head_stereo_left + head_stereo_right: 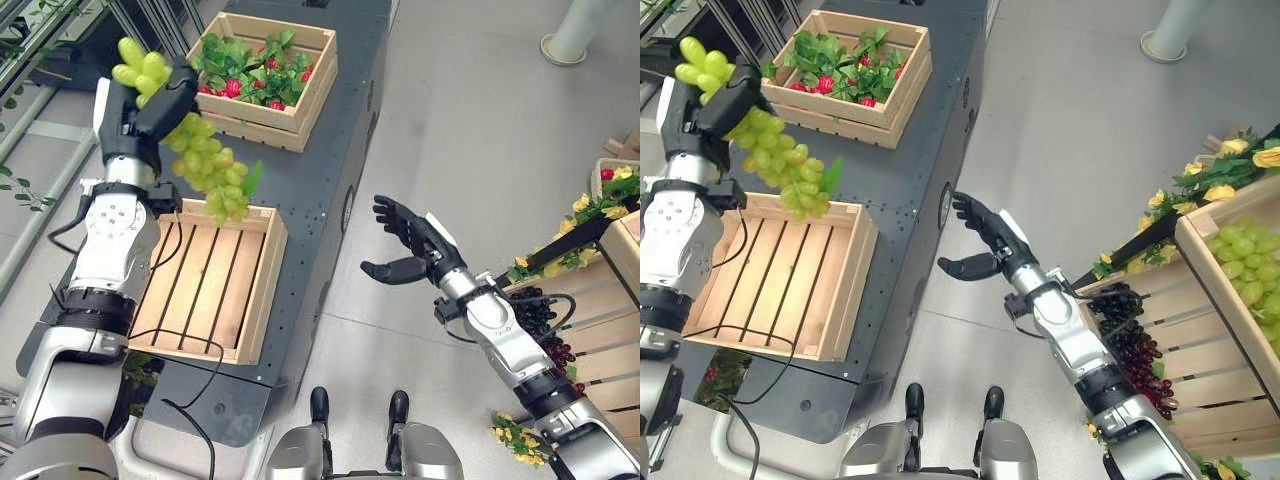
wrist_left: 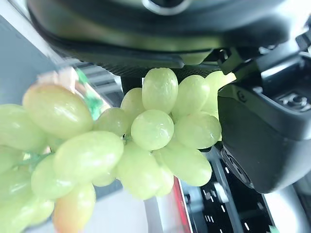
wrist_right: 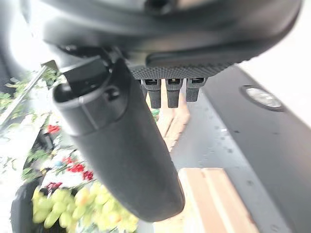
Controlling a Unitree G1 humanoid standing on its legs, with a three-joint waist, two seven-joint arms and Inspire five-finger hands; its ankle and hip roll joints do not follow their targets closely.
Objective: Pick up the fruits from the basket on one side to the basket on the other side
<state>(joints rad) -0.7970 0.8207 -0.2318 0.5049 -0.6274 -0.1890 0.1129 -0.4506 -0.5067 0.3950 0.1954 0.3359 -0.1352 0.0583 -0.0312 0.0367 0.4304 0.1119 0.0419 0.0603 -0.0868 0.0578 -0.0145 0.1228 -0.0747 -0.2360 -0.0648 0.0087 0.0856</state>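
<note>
My left hand (image 1: 150,110) is shut on a bunch of green grapes (image 1: 205,165), held up in the air so that it hangs above the far edge of an empty slatted wooden crate (image 1: 210,285) on the dark table. In the left wrist view the green grapes (image 2: 146,141) sit against the palm. My right hand (image 1: 412,240) is open with nothing in it, out over the floor between the table and a wooden crate (image 1: 1230,300) on the right that holds more green grapes (image 1: 1250,255). Dark grapes (image 1: 1135,335) lie in a lower crate there.
A second wooden crate (image 1: 265,70) with green leaves and red fruit stands at the far end of the dark table (image 1: 310,190). Yellow flowers and leaves (image 1: 1220,165) trim the crates on the right. A pale round post base (image 1: 570,45) is on the floor far right.
</note>
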